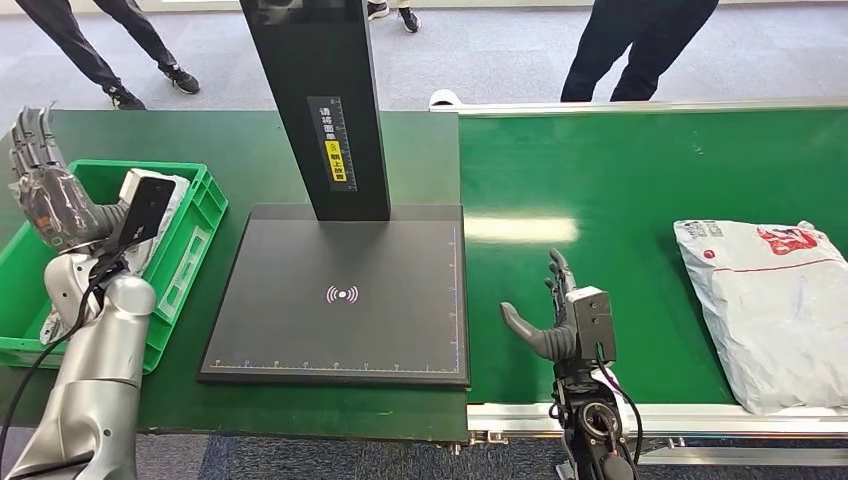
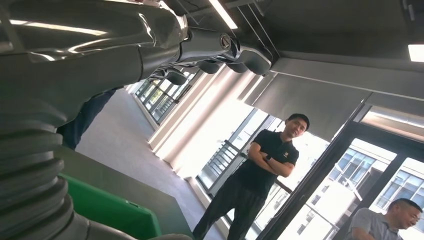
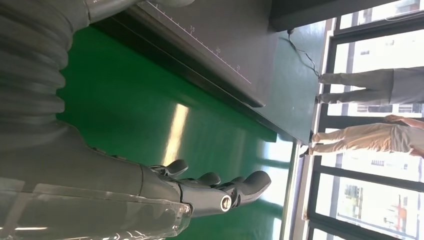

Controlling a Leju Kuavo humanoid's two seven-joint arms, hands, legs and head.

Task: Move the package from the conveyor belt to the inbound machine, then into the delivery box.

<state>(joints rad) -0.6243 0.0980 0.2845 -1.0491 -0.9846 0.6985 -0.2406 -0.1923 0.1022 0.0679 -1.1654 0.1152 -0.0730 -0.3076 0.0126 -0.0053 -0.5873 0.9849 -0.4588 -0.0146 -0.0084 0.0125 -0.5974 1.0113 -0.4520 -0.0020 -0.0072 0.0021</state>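
A grey plastic package (image 1: 775, 305) with red print lies flat on the green conveyor belt (image 1: 620, 180) at the right. My right hand (image 1: 548, 310) hovers over the belt's near edge, well left of the package, fingers spread and holding nothing; its fingers (image 3: 220, 187) stretch out above the green belt in the right wrist view. My left hand (image 1: 38, 180) is raised above the green delivery box (image 1: 185, 225), fingers apart and holding nothing; its fingers (image 2: 235, 50) point toward the ceiling in the left wrist view. The black inbound machine plate (image 1: 340, 295) with its upright column (image 1: 320, 100) lies between both hands.
A white parcel (image 1: 175, 195) lies in the green box behind my left wrist. People stand beyond the far edge of the table (image 1: 640, 45), and another person (image 2: 260, 170) appears by the windows. The belt's metal front rail (image 1: 700, 415) runs along the near edge.
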